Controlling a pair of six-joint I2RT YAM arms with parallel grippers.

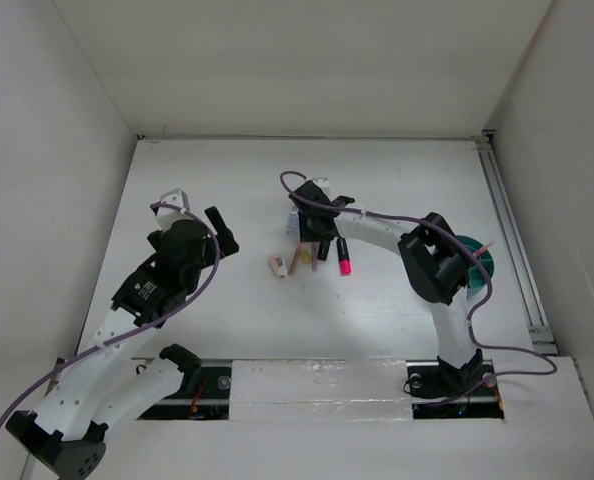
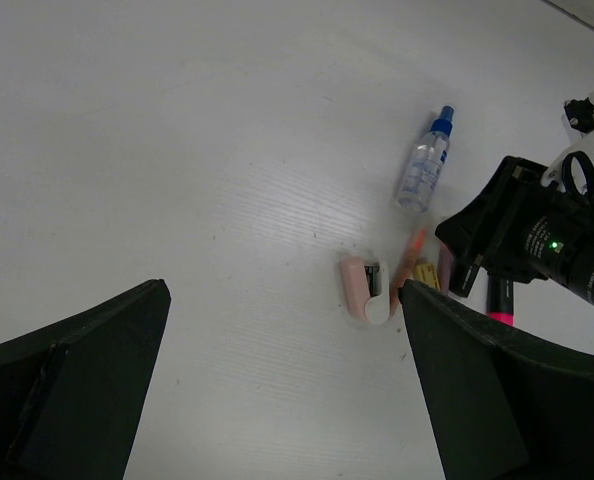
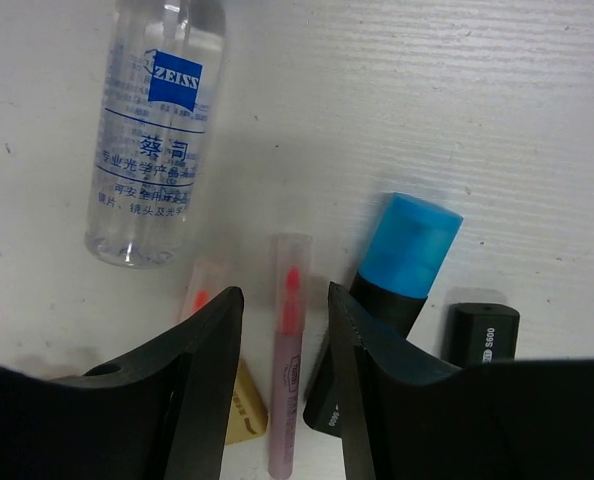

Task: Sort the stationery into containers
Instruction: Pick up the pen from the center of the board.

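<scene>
Closest to the right wrist lens were the two black fingers (image 3: 377,400) of the right gripper (image 3: 284,295). They were set to a narrow gap and stood astride a thin pink pencil with a clear cap (image 3: 287,340). I could see a sliver of the white worktop (image 3: 537,120) on either side of that pencil, so the claw was not clamped on it.

Just left of it lay a second orange-pink pencil (image 3: 202,290), partly hidden by the left finger. A tan eraser block (image 3: 245,405) sat just beside the first pencil. Past them a clear plastic bottle with a blue-and-white label (image 3: 157,150) lay on its side. On the right lay a black highlighter with a blue cap (image 3: 409,245).

From above, I saw this cluster around the middle of the worktop, a little toward the far edge. A black highlighter with a pink end (image 1: 344,262) lay on its right side and a small pink-and-white two-part device on its left.

The round teal cup (image 1: 480,265) stood near the right edge, half hidden behind the right arm's elbow and well apart from the cluster.

The left gripper (image 2: 282,290) hovered between the cluster and the left edge. Its claw was spread wide and held nothing.
</scene>
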